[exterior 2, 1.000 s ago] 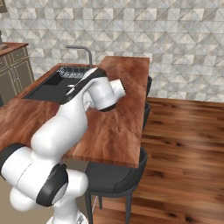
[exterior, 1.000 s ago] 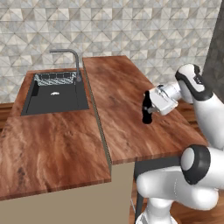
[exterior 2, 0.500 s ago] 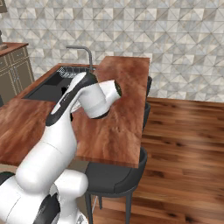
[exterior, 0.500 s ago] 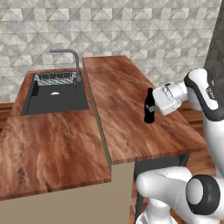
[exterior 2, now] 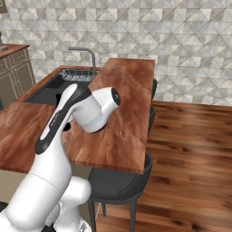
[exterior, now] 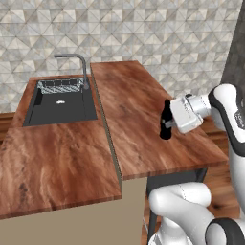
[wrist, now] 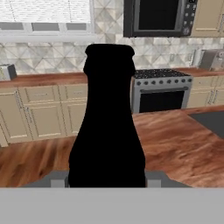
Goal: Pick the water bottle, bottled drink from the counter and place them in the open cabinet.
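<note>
One bottle, the black drink, stayed clamped in the gripper near the counter's right edge, seemingly lifted slightly as the arm swung, so carrying to the cabinet likely came next.

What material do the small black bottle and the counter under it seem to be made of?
The bottled drink, which the gripper holds, looks like dark glass or plastic: it renders flat black with no visible shine, so I cannot say which. The counter looks like polished reddish-brown wood, judging by its flowing grain pattern and slight gloss; it could also be a wood-look laminate.
</note>
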{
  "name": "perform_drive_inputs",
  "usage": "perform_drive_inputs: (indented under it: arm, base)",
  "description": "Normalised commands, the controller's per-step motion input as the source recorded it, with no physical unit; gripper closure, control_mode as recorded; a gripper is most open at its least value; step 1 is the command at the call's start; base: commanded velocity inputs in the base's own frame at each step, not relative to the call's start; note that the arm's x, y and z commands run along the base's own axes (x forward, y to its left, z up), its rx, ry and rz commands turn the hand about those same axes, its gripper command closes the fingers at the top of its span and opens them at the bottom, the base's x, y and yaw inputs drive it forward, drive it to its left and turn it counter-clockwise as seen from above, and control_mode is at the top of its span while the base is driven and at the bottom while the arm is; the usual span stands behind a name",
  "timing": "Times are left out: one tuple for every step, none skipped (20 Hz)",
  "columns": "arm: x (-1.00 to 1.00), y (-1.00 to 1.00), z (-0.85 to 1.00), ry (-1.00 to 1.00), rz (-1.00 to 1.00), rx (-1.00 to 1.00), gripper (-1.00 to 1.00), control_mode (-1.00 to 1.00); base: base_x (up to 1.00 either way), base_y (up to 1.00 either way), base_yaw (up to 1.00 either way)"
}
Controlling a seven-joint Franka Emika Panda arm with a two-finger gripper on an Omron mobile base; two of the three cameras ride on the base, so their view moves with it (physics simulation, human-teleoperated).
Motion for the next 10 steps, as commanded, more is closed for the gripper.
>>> perform_drive_inputs:
  arm:
    - [0.00, 0.00, 0.00, 0.00, 0.00, 0.00, 1.00, -1.00]
    - [0.00, 0.00, 0.00, 0.01, 0.00, 0.00, 1.00, -1.00]
    - [0.00, 0.00, 0.00, 0.00, 0.00, 0.00, 1.00, -1.00]
    - [0.00, 0.00, 0.00, 0.00, 0.00, 0.00, 1.00, -1.00]
    - [0.00, 0.00, 0.00, 0.00, 0.00, 0.00, 1.00, -1.00]
    - [0.00, 0.00, 0.00, 0.00, 0.00, 0.00, 1.00, -1.00]
    - [0.00, 0.00, 0.00, 0.00, 0.00, 0.00, 1.00, -1.00]
    - [0.00, 0.00, 0.00, 0.00, 0.00, 0.00, 1.00, -1.00]
    - [0.00, 0.00, 0.00, 0.00, 0.00, 0.00, 1.00, -1.00]
    - [0.00, 0.00, 0.00, 0.00, 0.00, 0.00, 1.00, -1.00]
  base:
    - [0.00, 0.00, 0.00]
    - [0.00, 0.00, 0.00]
    - [0.00, 0.00, 0.00]
    - [0.00, 0.00, 0.00]
    - [0.00, 0.00, 0.00]
    - [0.00, 0.00, 0.00]
    - [0.00, 0.00, 0.00]
    - [0.00, 0.00, 0.00]
    - [0.00, 0.00, 0.00]
    - [0.00, 0.00, 0.00]
